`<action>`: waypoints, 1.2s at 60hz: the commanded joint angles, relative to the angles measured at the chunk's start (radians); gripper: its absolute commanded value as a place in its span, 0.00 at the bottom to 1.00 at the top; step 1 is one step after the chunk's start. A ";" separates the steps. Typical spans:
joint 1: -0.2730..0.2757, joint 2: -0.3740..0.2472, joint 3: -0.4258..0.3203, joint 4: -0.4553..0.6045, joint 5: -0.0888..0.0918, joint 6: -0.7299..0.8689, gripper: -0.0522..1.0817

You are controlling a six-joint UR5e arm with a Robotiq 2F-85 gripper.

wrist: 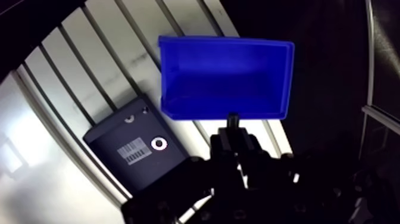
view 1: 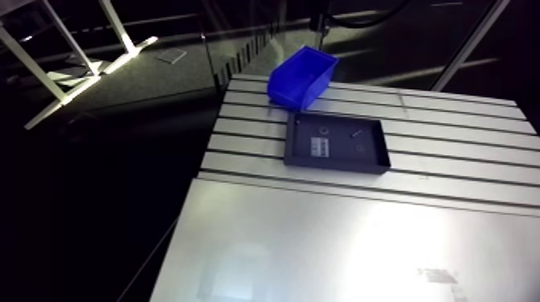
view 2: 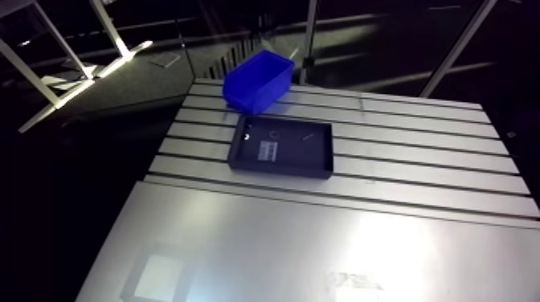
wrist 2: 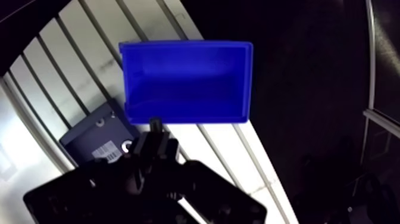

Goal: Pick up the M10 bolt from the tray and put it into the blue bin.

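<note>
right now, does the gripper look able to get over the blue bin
Probably yes: the gripper hangs right by the blue bin, whose open top has nothing covering it.

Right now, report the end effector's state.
End effector: closed on a small dark piece, apparently the M10 bolt, above the blue bin.

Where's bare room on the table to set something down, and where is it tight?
Free: the broad smooth plate on the near side of the tray, and the slotted strips to the tray's right in the arm view. Crowded: the far corner, where the blue bin sits close by the tray's corner.
</note>
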 commanded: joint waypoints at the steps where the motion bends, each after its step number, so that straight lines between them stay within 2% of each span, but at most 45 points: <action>1: 0.014 0.047 -0.014 -0.005 0.001 -0.001 0.98; 17: 0.016 0.110 -0.042 -0.013 -0.001 0.000 0.98; 30: 0.016 0.138 -0.046 -0.015 -0.001 0.003 0.98; 38: 0.016 0.167 -0.045 -0.046 -0.001 0.002 0.98; 72: 0.028 0.209 -0.022 -0.097 -0.003 0.006 0.98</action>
